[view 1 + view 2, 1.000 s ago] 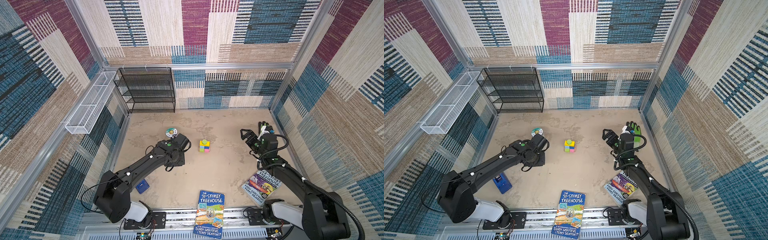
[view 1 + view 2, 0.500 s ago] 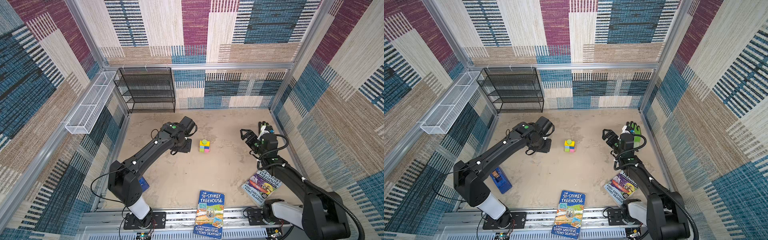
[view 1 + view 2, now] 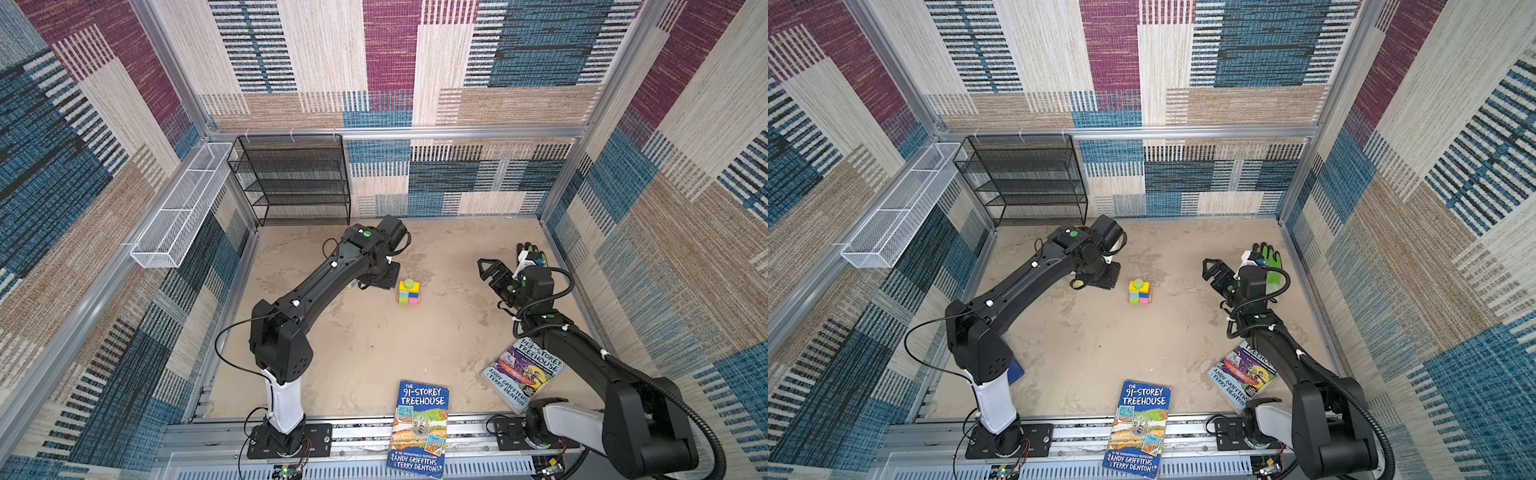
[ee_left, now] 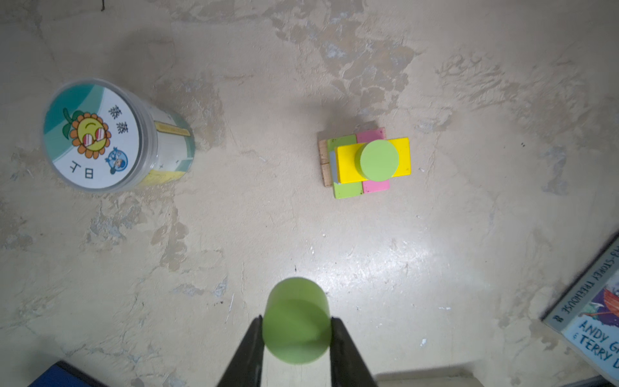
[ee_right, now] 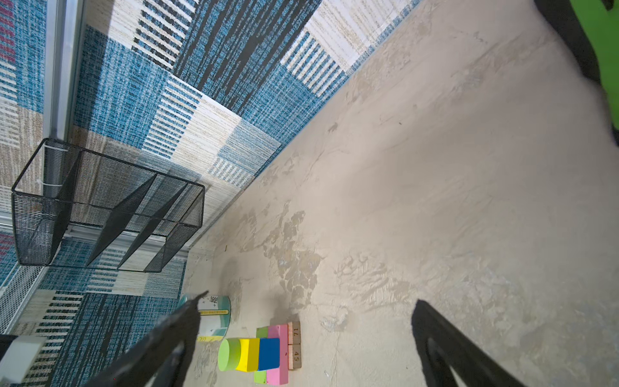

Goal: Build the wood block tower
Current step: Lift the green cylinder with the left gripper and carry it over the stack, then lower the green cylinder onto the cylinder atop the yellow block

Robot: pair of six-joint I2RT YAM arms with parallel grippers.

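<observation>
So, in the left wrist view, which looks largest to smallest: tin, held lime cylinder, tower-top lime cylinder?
tin
held lime cylinder
tower-top lime cylinder
The held one is nearer the camera, so their true sizes may match.

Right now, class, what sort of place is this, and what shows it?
Probably a robot test cell: the left arm and right arm bolted to a metal rail, carpet-patterned walls on an aluminium frame, and staged props like the tower and a storybook.

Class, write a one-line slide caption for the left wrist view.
Left gripper holds a lime wooden cylinder, short of the multicoloured wood block tower.
</observation>
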